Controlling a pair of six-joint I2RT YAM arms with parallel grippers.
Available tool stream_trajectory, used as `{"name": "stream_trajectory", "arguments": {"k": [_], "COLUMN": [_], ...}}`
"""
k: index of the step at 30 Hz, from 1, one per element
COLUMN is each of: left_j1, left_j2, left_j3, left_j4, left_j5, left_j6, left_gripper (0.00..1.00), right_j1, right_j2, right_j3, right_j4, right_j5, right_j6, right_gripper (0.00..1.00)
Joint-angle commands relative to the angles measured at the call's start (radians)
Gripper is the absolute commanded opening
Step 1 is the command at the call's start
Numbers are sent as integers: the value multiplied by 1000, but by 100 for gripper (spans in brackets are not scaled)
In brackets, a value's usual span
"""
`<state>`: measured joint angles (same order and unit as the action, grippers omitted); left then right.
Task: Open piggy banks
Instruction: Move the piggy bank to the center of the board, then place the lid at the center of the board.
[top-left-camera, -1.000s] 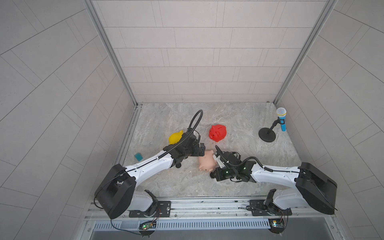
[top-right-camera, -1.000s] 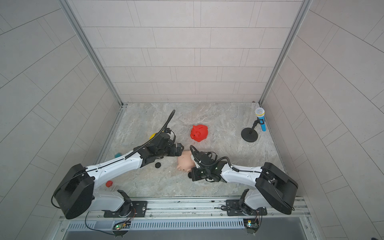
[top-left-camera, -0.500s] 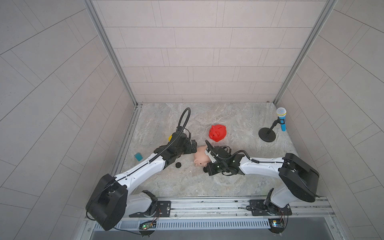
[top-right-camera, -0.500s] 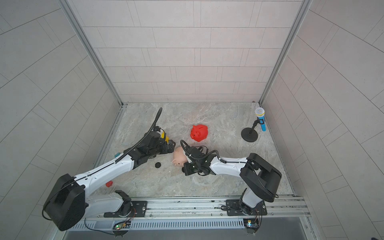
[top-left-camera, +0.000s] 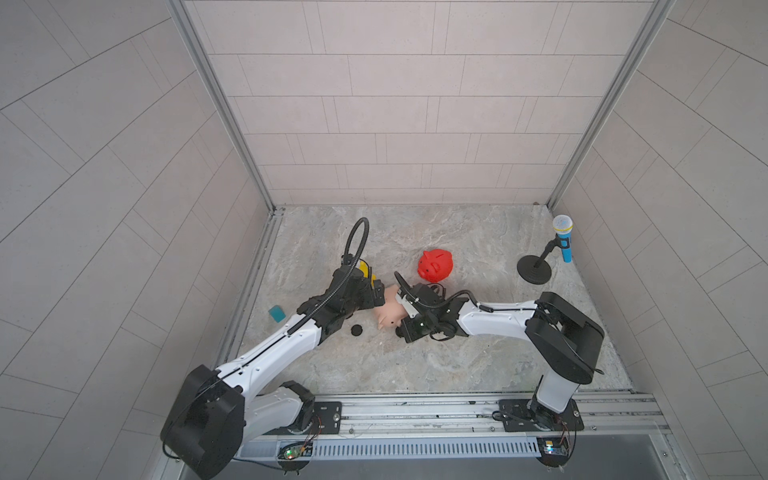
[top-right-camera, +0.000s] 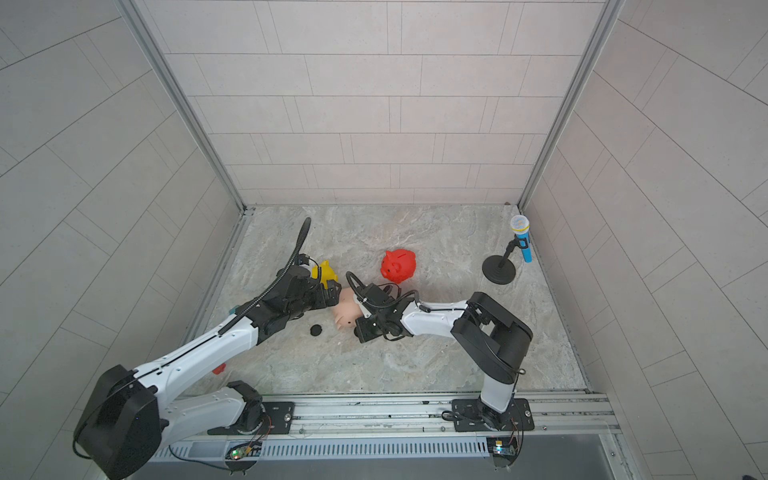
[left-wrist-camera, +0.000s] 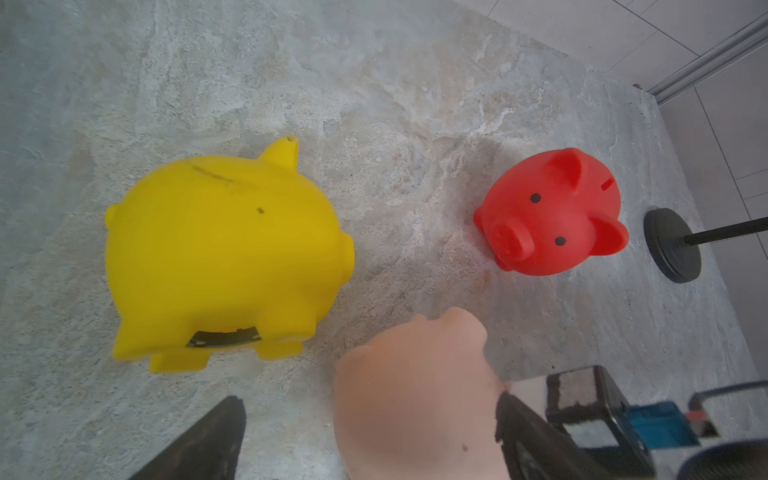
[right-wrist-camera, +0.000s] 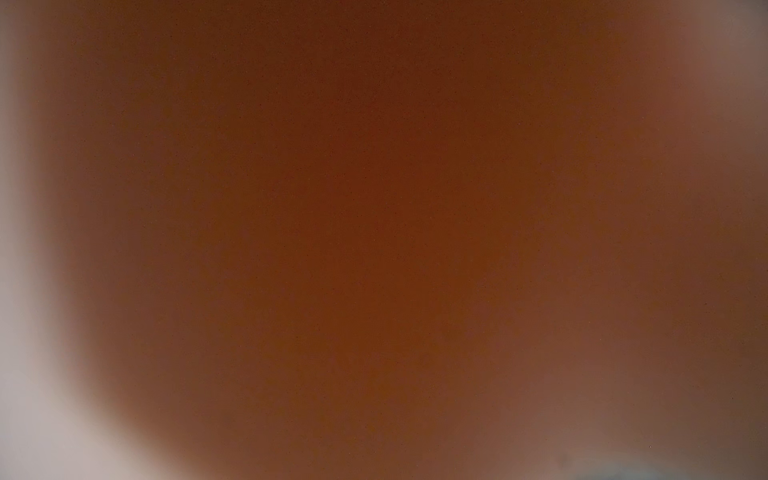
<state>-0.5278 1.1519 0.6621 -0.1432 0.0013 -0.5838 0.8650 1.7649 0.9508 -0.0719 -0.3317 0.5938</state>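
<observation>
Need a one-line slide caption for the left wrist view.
Left wrist view: open left gripper straddles the pale pink piggy bank; yellow piggy bank and red piggy bank beyond.

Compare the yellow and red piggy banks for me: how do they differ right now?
The yellow piggy bank lies tipped on its side, its open belly hole showing; the red piggy bank stands upright, belly hidden. Yellow lies right by the open left gripper; red sits farther off, nearer the microphone stand. Both rest on the table, ungripped.
</observation>
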Motion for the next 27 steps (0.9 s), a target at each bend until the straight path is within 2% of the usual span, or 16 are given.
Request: {"name": "stream_trajectory", "arguments": {"k": [1, 6, 15, 21, 27], "left_j1": [9, 21, 29, 29, 27], "left_j2": [-26, -38, -39, -40, -33], "left_j3": [-16, -26, -33, -35, -38], "left_j4": [-18, -21, -35, -54, -92], "left_j5": [-13, -17, -28, -2, 102], "left_j6": [12, 13, 6, -4, -13], "left_gripper": [100, 100, 100, 100, 100], "right_j1": [-20, -20, -5, -4, -32], "right_j2": [25, 62, 44, 11, -101], "right_j3": [50, 97, 75, 78, 68], "right_j4": [-41, -82, -141, -141, -189], "right_j5": [8, 0, -1, -7, -1], "right_j6": [-37, -56, -65, -66, -82], "right_gripper": [0, 2, 5, 26, 42]}}
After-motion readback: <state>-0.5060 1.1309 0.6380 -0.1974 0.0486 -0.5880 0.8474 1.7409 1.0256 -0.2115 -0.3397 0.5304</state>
